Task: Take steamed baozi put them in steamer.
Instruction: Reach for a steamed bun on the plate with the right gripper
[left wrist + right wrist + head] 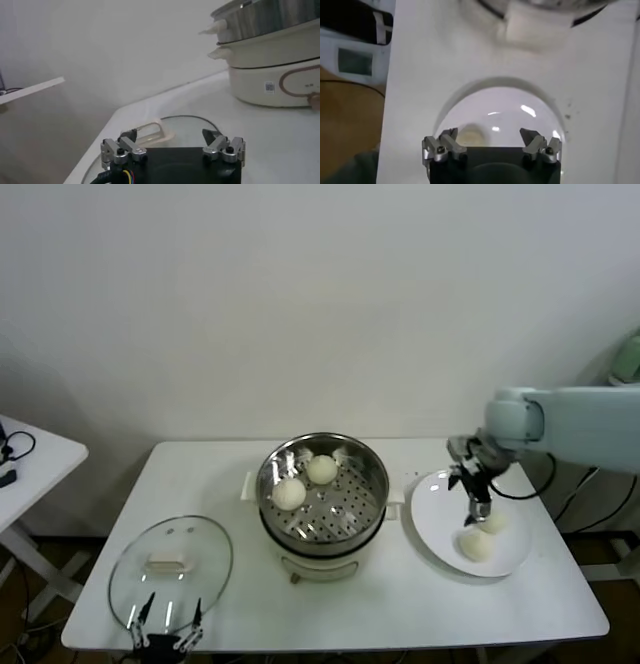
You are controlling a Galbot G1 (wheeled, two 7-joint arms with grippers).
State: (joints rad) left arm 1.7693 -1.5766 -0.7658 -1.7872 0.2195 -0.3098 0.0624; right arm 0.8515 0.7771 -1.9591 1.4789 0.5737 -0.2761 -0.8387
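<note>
The steel steamer (372, 516) stands mid-table with two baozi on its perforated tray, one (289, 493) at the left and one (321, 469) behind it. Two more baozi (476, 546) (492, 522) lie on the white plate (435, 514) at the right. My right gripper (478, 506) hangs open just above the plate, over the farther bun. In the right wrist view the gripper (489, 135) is open above the plate (500, 105), with a baozi (470, 136) showing near one finger. My left gripper (165, 624) is open and parked at the front left.
A round glass lid (171, 568) lies flat at the front left, under my left gripper (170, 136); its handle (150, 131) shows between the fingers. The steamer's white base (270, 80) is beyond it. A small side table (30, 459) stands at far left.
</note>
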